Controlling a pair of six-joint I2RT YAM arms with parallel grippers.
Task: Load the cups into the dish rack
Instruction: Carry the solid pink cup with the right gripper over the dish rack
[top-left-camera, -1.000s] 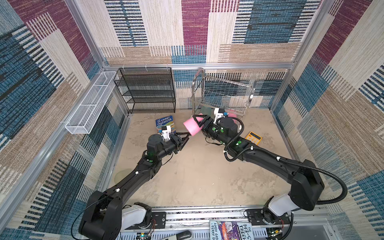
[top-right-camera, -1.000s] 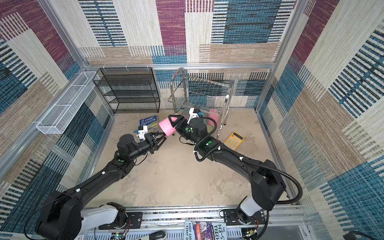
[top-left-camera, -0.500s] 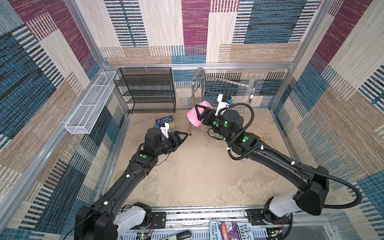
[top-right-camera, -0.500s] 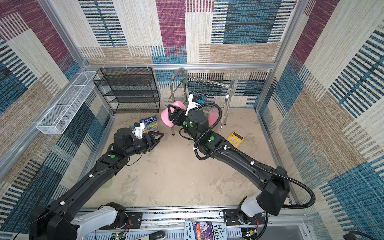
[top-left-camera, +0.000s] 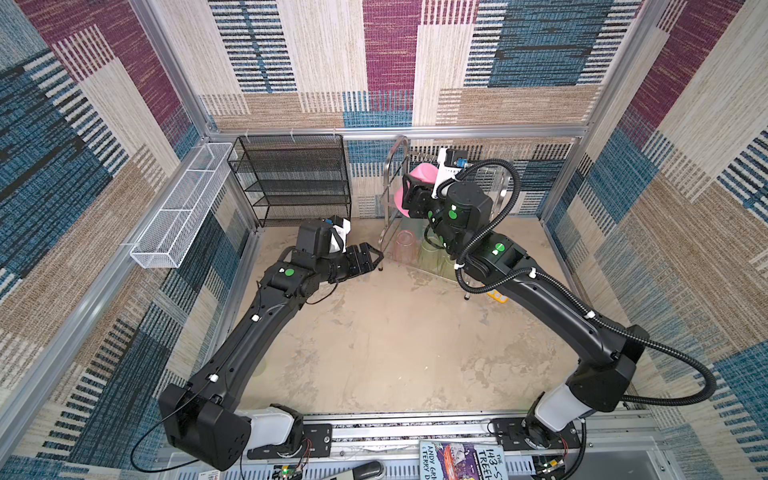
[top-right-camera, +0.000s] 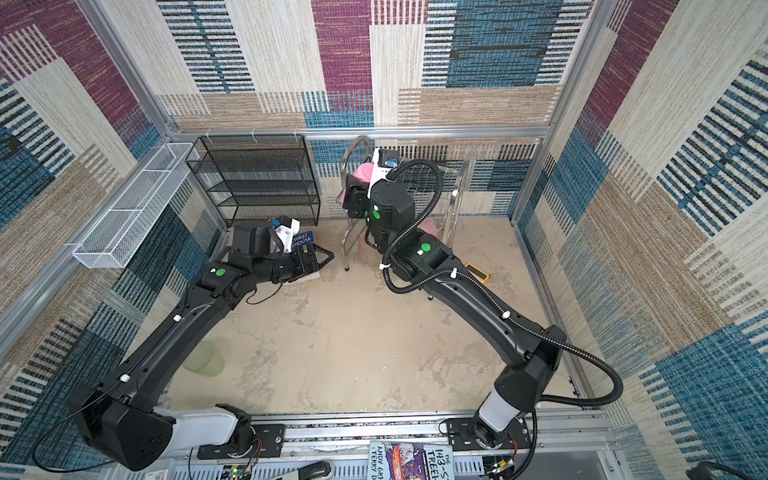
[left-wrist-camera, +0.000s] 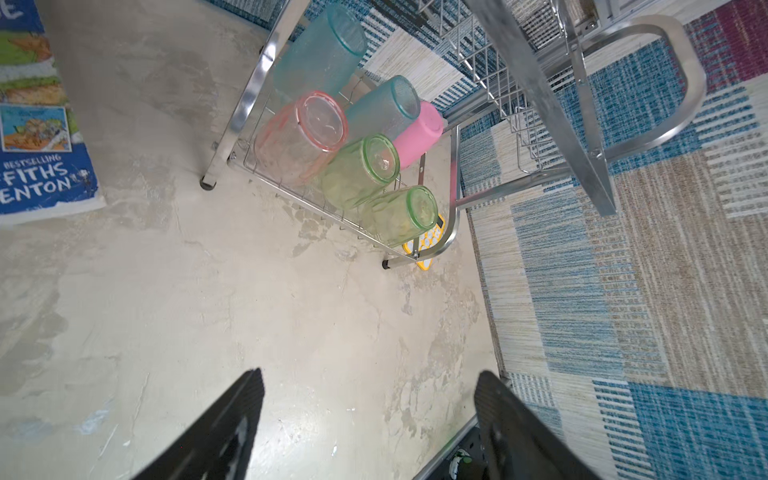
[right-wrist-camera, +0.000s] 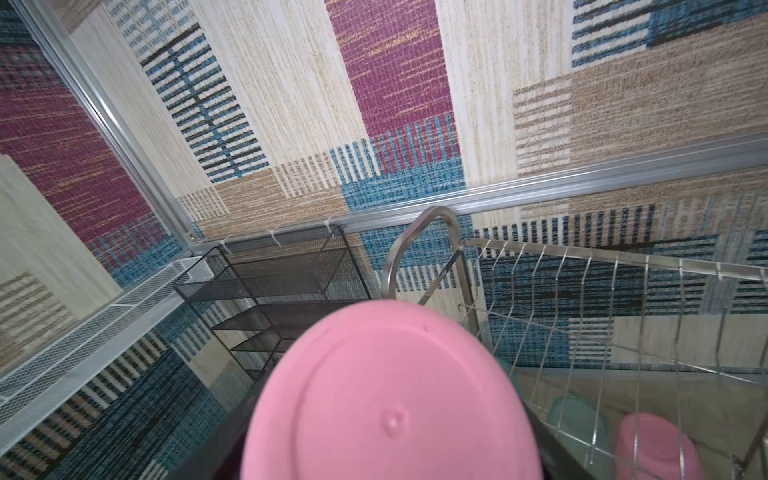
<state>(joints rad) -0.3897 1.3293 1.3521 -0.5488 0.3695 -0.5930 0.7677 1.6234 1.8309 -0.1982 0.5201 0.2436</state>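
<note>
Left claw: the left claw (left-wrist-camera: 369, 374) is wide open and holds nothing. It hangs over the bare worktop (top-left-camera: 395, 345), just left of the dish rack's near-left foot.
Right claw: the right claw (top-left-camera: 412, 192) is closed on the opaque pink cup (right-wrist-camera: 390, 399). The cup's closed base faces the wrist camera.
Held cup: it is raised to about the upper tier's height, beside the rack's left arched frame. Whether it touches the wires cannot be told.
Dish rack: the dish rack (top-left-camera: 395, 166) stands at the worktop's back edge, right of the middle.
Lower tier: six cups lean there close together. They are the teal cups (left-wrist-camera: 328, 45), the salmon-pink cup (left-wrist-camera: 303, 137), the yellow-green cups (left-wrist-camera: 361, 170) and a second pink cup (left-wrist-camera: 417, 135).
Loose cup: a lone yellow-green cup (top-right-camera: 203, 357) is on the worktop near the left edge, beside the left arm.
Others: a book (left-wrist-camera: 37, 124) lies left of the rack and a yellow calculator (top-right-camera: 476, 272) lies just right of it. A black mesh shelf unit (top-left-camera: 291, 178) stands at the back-left corner.
</note>
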